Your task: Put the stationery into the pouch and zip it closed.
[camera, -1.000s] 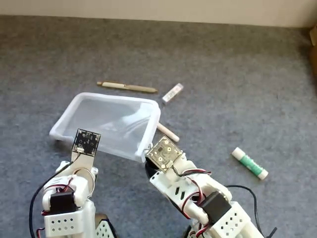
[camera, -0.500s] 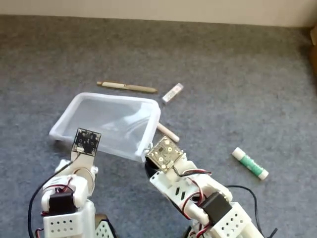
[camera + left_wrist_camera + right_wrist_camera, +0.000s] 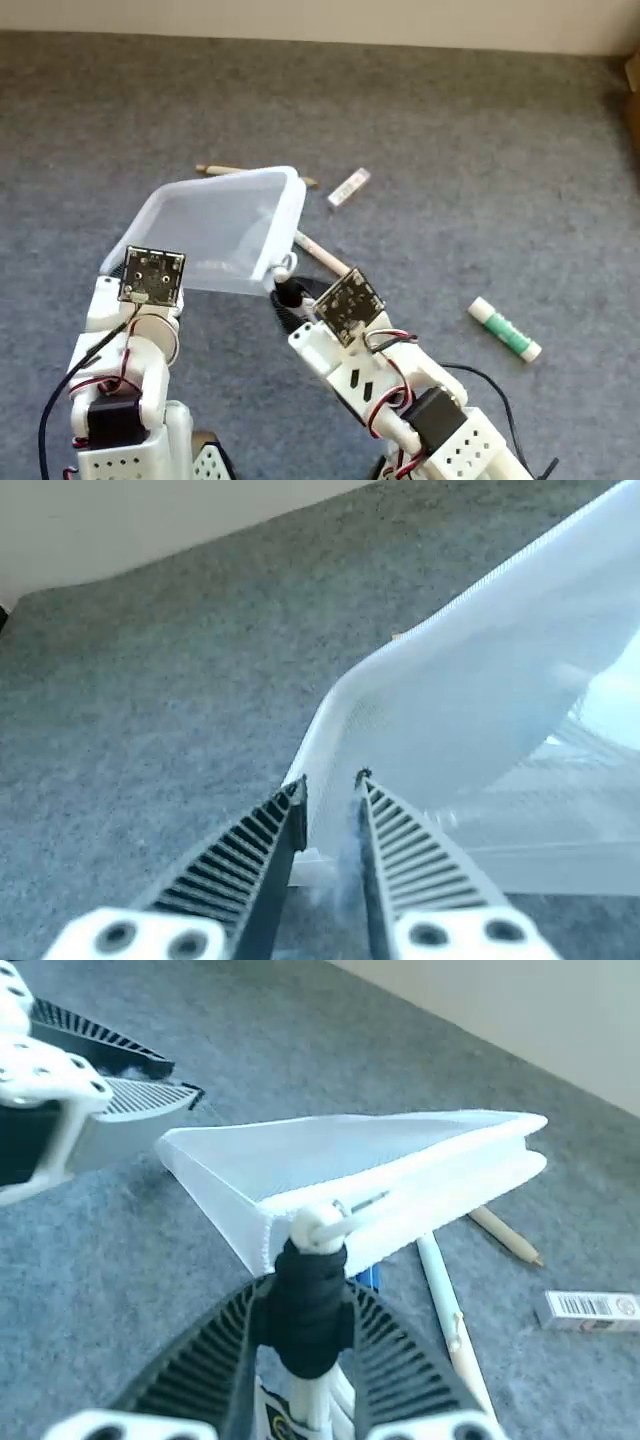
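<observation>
Fingers [image 3: 262,850] of the left gripper [image 3: 330,782] are partly open near one edge of the translucent pouch [image 3: 500,700]. Those of the right gripper [image 3: 305,1290] are clamped on a black piece [image 3: 303,1325] at its zipper corner, so the pouch is held tilted over the grey carpet [image 3: 450,120]. A white pen [image 3: 445,1305] and a tan pencil [image 3: 505,1235] are partly covered by the pouch, while a small labelled box [image 3: 590,1310] and a glue stick [image 3: 505,328] are seen lying apart.

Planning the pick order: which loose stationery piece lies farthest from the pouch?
The green-and-white glue stick, lying well apart on its own. The white pen, the small white box and the tan pen all lie close beside the pouch.
</observation>
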Controlling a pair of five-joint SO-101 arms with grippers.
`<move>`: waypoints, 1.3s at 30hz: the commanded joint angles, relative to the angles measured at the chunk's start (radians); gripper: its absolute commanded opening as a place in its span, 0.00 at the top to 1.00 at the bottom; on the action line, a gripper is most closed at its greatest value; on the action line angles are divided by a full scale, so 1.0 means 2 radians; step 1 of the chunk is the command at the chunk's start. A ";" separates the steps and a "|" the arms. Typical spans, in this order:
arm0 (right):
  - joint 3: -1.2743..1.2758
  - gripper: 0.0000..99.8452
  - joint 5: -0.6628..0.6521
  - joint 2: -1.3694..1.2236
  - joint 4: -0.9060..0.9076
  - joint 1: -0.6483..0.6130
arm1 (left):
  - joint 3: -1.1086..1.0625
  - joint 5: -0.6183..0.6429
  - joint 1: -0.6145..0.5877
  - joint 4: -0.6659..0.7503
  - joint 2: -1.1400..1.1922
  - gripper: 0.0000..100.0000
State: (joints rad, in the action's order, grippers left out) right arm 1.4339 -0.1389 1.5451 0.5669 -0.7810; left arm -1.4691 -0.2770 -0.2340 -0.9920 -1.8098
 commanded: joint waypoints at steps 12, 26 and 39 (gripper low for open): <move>-0.013 0.99 -0.024 0.005 -0.092 -0.042 | 0.229 0.004 -0.003 -0.082 -0.005 0.87; -0.007 0.99 -0.019 0.005 -0.102 -0.040 | 0.275 0.198 0.034 -0.137 -0.005 0.65; 0.010 0.99 -0.019 0.006 -0.101 -0.039 | 0.292 0.196 0.132 -0.196 -0.002 0.65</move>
State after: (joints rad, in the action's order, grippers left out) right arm 1.4645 -0.1680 1.5451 0.3951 -0.8531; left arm -0.9076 0.1082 0.0130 -1.3817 -1.8190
